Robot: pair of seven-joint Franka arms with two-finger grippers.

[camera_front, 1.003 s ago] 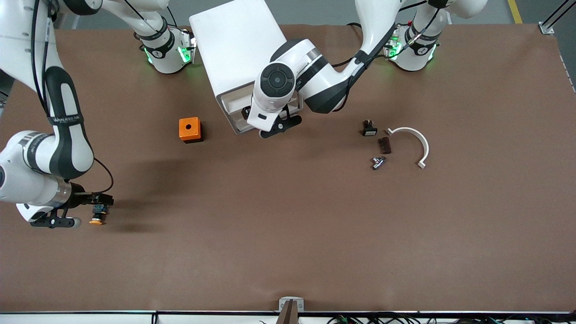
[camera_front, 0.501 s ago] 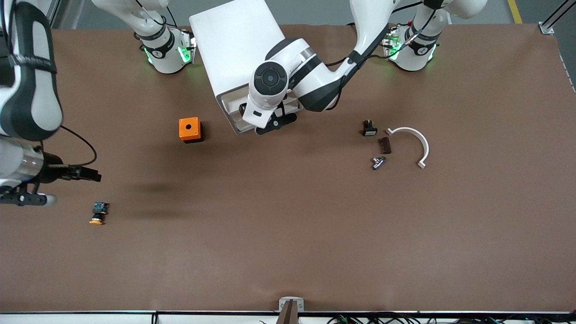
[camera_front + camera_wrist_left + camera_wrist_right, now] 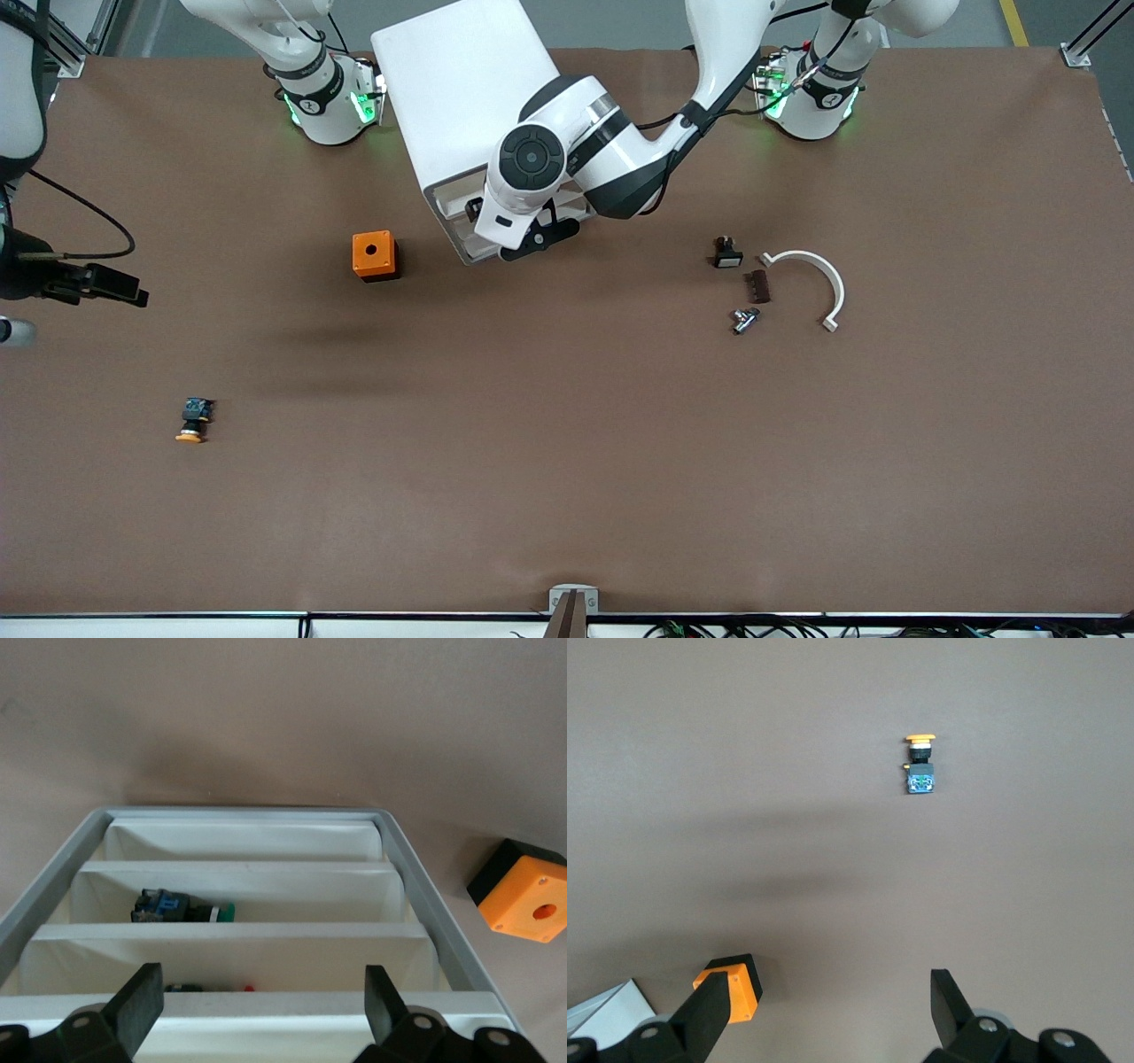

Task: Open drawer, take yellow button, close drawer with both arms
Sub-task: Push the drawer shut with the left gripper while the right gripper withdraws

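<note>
The button (image 3: 193,422), orange cap on a dark body, lies on its side on the brown table toward the right arm's end; it also shows as the button (image 3: 921,765) in the right wrist view. My right gripper (image 3: 828,1010) hangs open and empty, high above the table and apart from it. The white cabinet (image 3: 461,89) stands between the arms' bases. My left gripper (image 3: 261,1010) is open at the cabinet's front, its fingers (image 3: 133,1001) both within the drawer's width, holding nothing. The left wrist (image 3: 530,159) hides the drawer in the front view.
An orange cube with a hole (image 3: 374,255) sits beside the cabinet. Toward the left arm's end lie a black piece with a white face (image 3: 726,253), a brown piece (image 3: 757,285), a metal part (image 3: 744,319) and a curved white bracket (image 3: 819,275). A lower drawer holds a dark part (image 3: 182,906).
The right gripper has left the button lying on the table, then risen and drawn away toward the table's edge. The left wrist has shifted slightly toward the cabinet.
</note>
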